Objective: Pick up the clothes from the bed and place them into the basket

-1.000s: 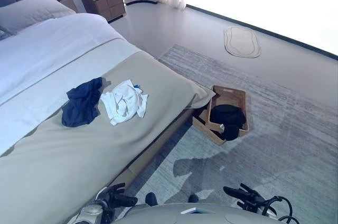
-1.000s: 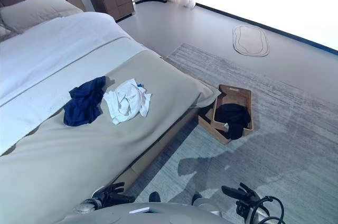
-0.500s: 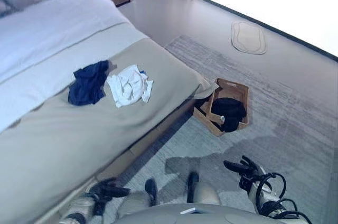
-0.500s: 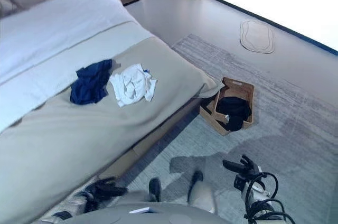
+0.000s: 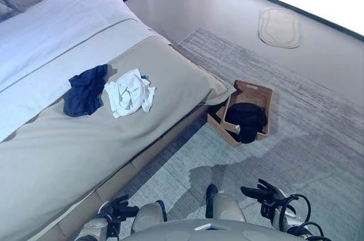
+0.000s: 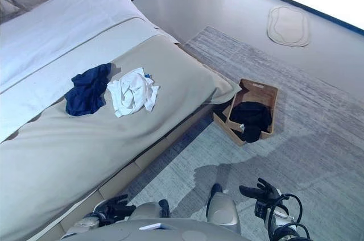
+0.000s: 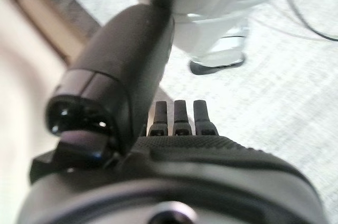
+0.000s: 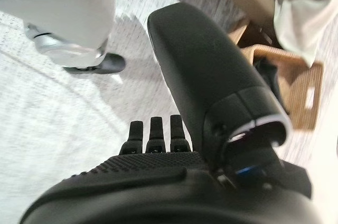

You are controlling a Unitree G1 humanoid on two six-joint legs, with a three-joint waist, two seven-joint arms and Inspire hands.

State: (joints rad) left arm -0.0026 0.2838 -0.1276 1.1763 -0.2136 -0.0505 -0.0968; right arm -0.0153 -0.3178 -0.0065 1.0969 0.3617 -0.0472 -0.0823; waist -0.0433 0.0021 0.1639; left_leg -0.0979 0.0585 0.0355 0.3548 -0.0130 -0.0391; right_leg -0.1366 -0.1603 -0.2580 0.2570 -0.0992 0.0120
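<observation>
White garment (image 5: 129, 93) and navy garment (image 5: 85, 89) unmoved on bed (image 5: 68, 161); view shifted; left hand (image 5: 116, 210) and right hand (image 5: 264, 194) relaxed, empty.

Rumpled dark navy cloth garment (image 5: 85, 90) and crumpled white cloth garment (image 5: 129, 92), both soft, matt, creased. They lie on the bed's smooth matt beige fabric cover (image 5: 74, 150); white bedding (image 5: 57, 36) above it is plain matt cloth. Rectangular light-brown woven basket (image 5: 259, 94), coarse wicker-like texture, holds a matt black cloth garment (image 5: 245, 120). Grey rug (image 5: 296, 138): low pile, streaky, rough-looking weave. Floor (image 5: 216, 8) beyond is smooth, faint sheen. Small oval pale mat (image 5: 279, 26) looks flat and matt. Left hand (image 7: 174, 121) and right hand (image 8: 153, 137): dark plastic, thumbs smooth semi-gloss, palms stippled matt rubbery finish.
</observation>
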